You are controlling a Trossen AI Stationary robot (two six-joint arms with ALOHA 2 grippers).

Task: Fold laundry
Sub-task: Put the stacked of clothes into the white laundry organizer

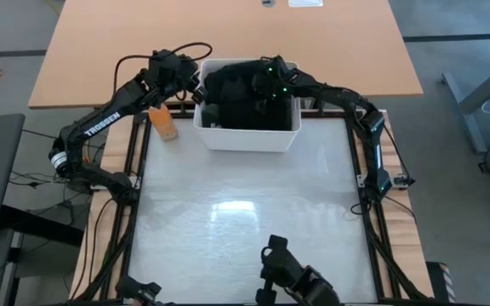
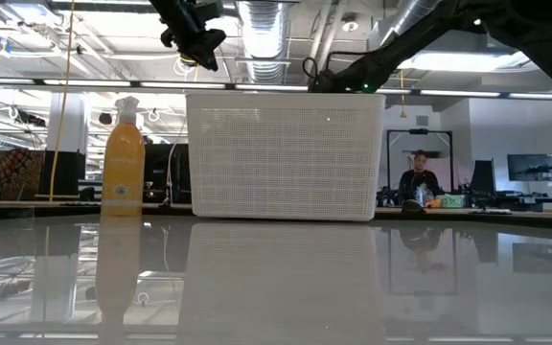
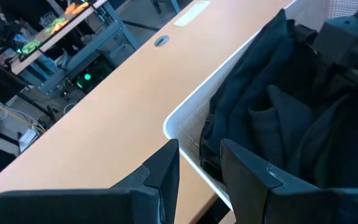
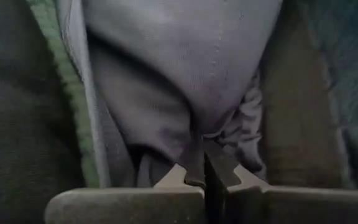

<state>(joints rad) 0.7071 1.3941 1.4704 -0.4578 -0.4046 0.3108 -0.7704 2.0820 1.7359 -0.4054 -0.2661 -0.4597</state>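
Right gripper [image 4: 205, 163]: down inside the white rectangular perforated plastic bin [image 1: 249, 136], fingers pinched together on a fold of grey-looking soft cloth belonging to the pile of dark soft cloth garments [image 1: 241, 98]; a strip of green fabric [image 4: 64, 81] lies just beside the pinched fold. Left gripper [image 3: 199, 163]: poised above the bin's corner on the side nearest the orange plastic spray bottle [image 1: 165, 124], its two dark fingers parted with nothing between them, the bin's white rim showing in the gap. Dark garments: heaped inside the bin, black and charcoal folds filling it up to the rim, none lying outside it. Bin: resting at the far edge of the glossy white work surface [image 1: 245, 229], against the light wooden tabletop [image 1: 100, 51] behind. Spray bottle: upright, just beside the bin, apart from it. Person [image 2: 418, 180]: seated well beyond the bin in the room behind
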